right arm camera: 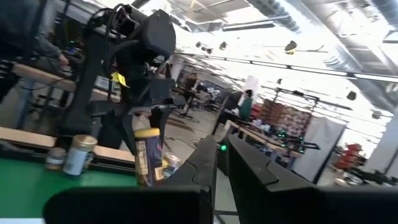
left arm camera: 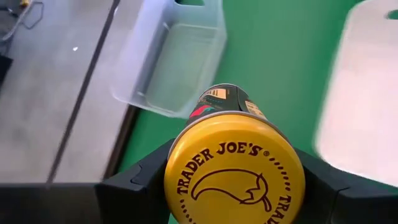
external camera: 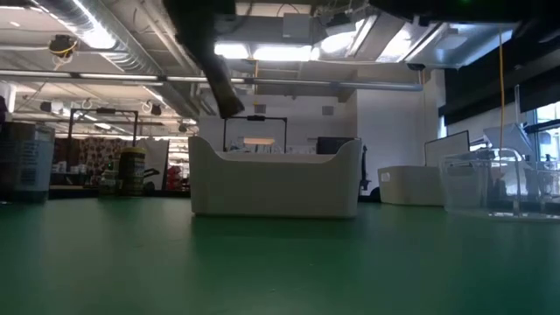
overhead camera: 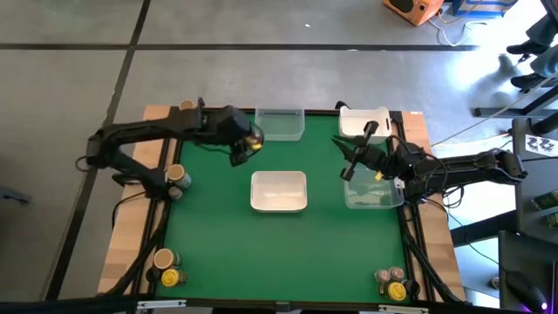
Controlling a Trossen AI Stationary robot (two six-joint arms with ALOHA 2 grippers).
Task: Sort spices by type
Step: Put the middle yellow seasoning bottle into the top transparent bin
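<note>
Up by the clear tub (overhead camera: 280, 124), left gripper (overhead camera: 247, 145) fingers clamp a yellow-capped jar (left arm camera: 234, 174); keep it level, release low inside. Right gripper (overhead camera: 358, 150) fingers look closed, empty.

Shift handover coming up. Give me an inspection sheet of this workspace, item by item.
Surface: green mat on a wooden table.
Job's things: a yellow-capped spice jar is held above the mat near the clear tub at the far edge; other jars wait on the left rim, with groups at the near corners.
Clutter: white tub mid-mat; white tub and a clear tub on the right side.
Grippers: left gripper shut on the jar; right gripper raised near the right-hand tubs, fingers close together, empty.
Cables: some along the table's side rims and on the floor.
Surroundings: workshop floor, orange object beyond the table.
</note>
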